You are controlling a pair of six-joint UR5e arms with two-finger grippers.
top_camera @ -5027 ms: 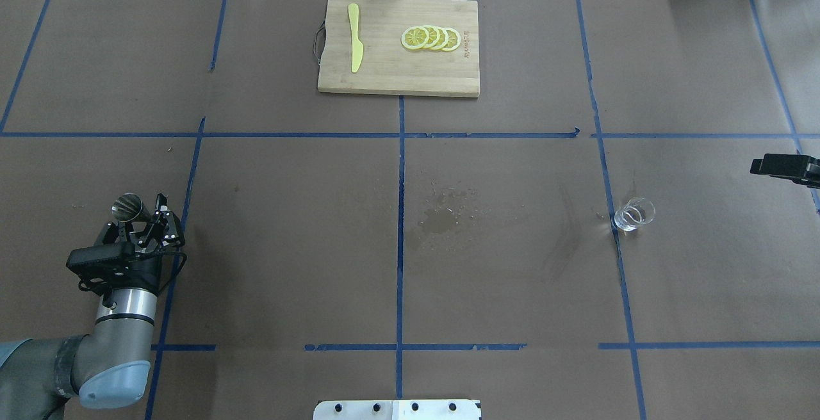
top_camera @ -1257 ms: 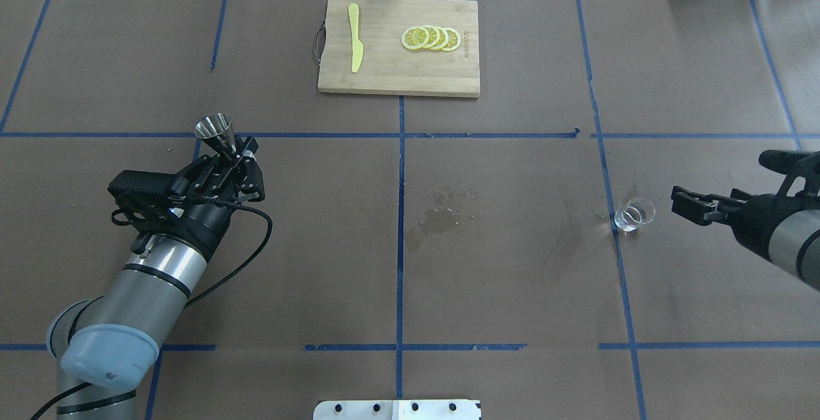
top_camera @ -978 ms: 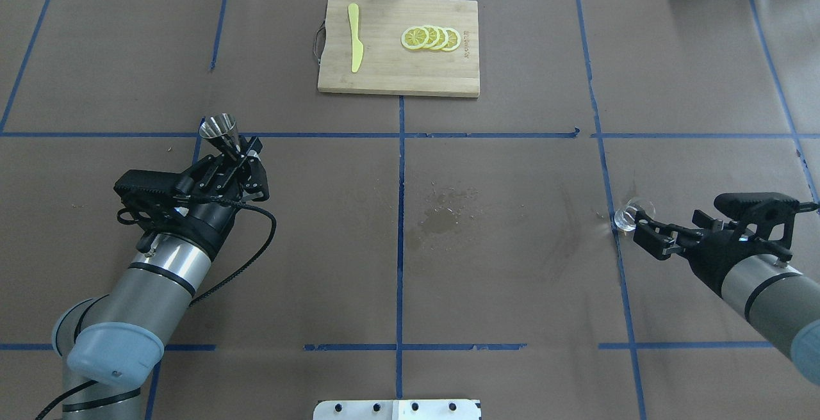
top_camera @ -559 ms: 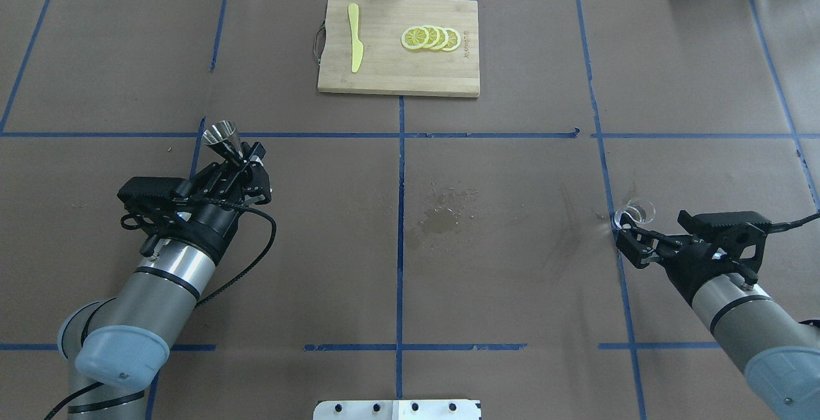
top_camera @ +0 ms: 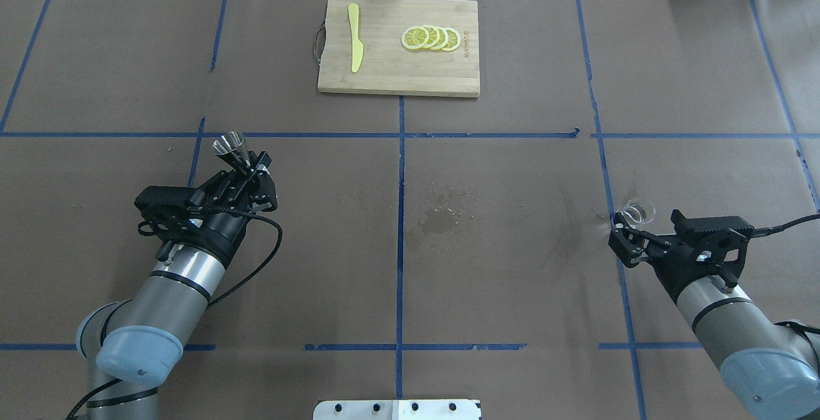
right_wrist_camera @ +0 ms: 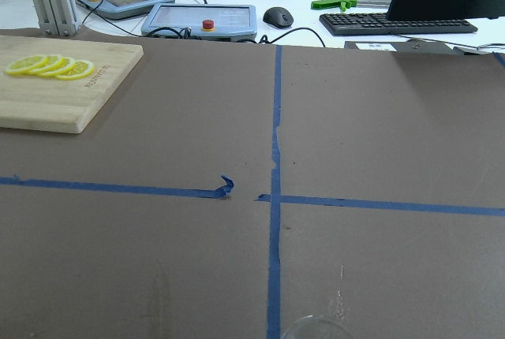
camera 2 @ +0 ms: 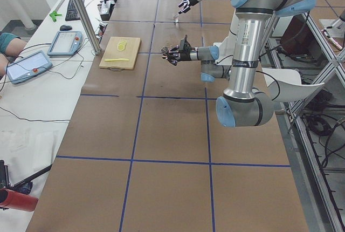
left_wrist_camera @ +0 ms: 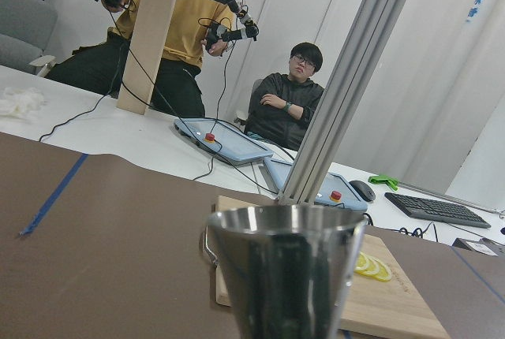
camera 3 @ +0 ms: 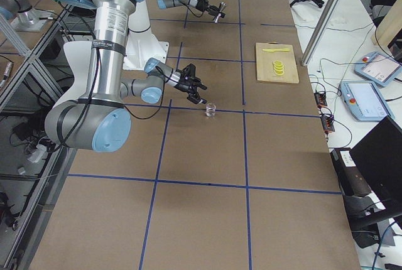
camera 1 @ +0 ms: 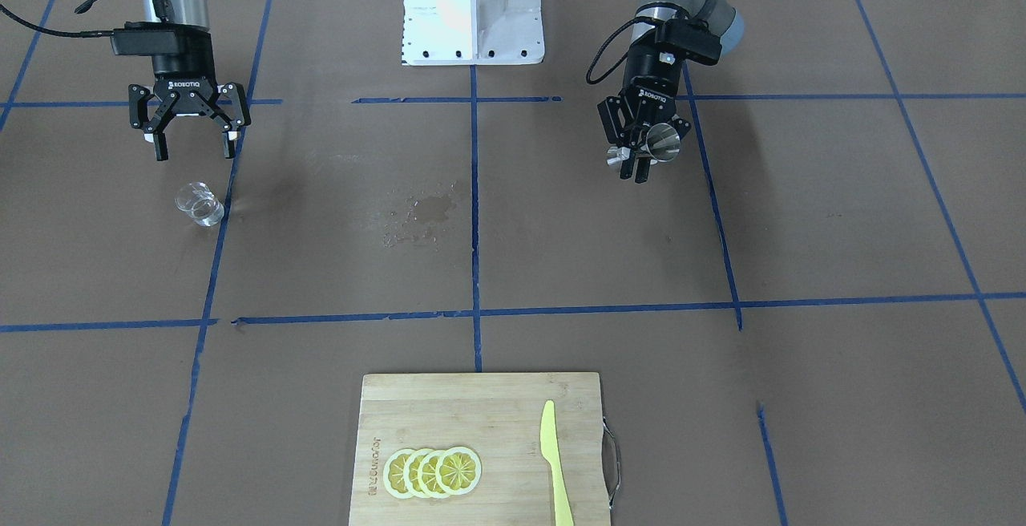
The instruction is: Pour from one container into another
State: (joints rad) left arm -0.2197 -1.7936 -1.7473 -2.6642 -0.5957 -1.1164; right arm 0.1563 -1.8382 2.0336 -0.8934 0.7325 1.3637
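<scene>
The near right arm reaches low over the brown-papered table [camera 3: 201, 220], and the right gripper [camera 3: 199, 93] has its fingers spread just beside the small clear glass cup [camera 3: 211, 110], which stands upright near a crossing of blue tape lines [camera 3: 245, 157]. At the far end, the left gripper [camera 3: 210, 7] holds the steel jigger [camera 3: 218, 12] above the table. A wooden cutting board [camera 3: 266, 74] carries lemon slices [camera 3: 278, 66] and a yellow knife [camera 3: 274, 49].

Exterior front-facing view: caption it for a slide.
Left gripper holds the steel jigger; open right gripper hangs near the glass cup.
</scene>
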